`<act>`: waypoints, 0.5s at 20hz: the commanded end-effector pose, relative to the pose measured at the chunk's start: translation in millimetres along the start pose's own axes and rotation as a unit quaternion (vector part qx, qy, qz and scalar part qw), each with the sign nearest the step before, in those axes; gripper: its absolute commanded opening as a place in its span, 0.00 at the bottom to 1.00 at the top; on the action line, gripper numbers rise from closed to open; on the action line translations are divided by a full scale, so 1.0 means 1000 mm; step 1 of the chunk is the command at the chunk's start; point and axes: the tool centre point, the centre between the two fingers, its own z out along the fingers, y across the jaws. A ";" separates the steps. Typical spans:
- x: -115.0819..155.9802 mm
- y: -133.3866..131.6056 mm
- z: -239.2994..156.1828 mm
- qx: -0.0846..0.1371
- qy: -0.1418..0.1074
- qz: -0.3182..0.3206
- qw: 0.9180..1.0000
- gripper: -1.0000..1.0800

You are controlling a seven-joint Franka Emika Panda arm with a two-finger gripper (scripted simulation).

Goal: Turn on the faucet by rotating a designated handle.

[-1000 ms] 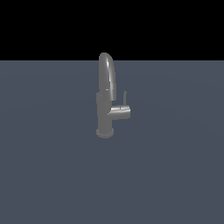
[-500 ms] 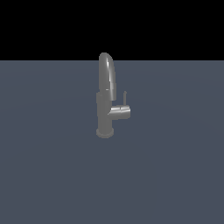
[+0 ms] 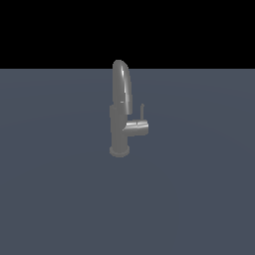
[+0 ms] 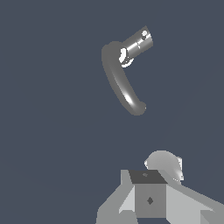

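I'm in the approach, judging by how far off everything sits: the faucet lies well ahead of my gripper in the wrist view, nothing touching, and the arm does not show in the exterior view at all. To do this well I'd aim not at the arched spout but at the handle, the thin dark rod standing upright at the outer end of the horizontal side cylinder. From the wrist camera I look nearly straight down on it, so the rod shows only as a small pale spot on the far end of that cylinder (easy to miss). My plan would be to come in beside the rod, on the side away from the spout, low enough to meet its shaft and not its tip, then push it round the cylinder's axis in a steady arc. A glancing contact near the tip would likely slip off, I reckon. The spout curves back towards me, so it stands between gripper and handle; I'd go round it, not over it.

As for pose: the wrist looks downward over the grey floor, with the grey gripper body filling the near edge of its view. The fingertips are out of frame, so I cannot tell how wide the jaws stand, and I see nothing held.
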 end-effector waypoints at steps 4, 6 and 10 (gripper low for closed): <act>0.033 -0.001 0.005 0.037 -0.044 0.037 0.998 0.00; 0.046 -0.001 0.008 0.051 -0.060 0.051 0.996 0.00; 0.070 0.000 0.015 0.078 -0.093 0.078 0.989 0.00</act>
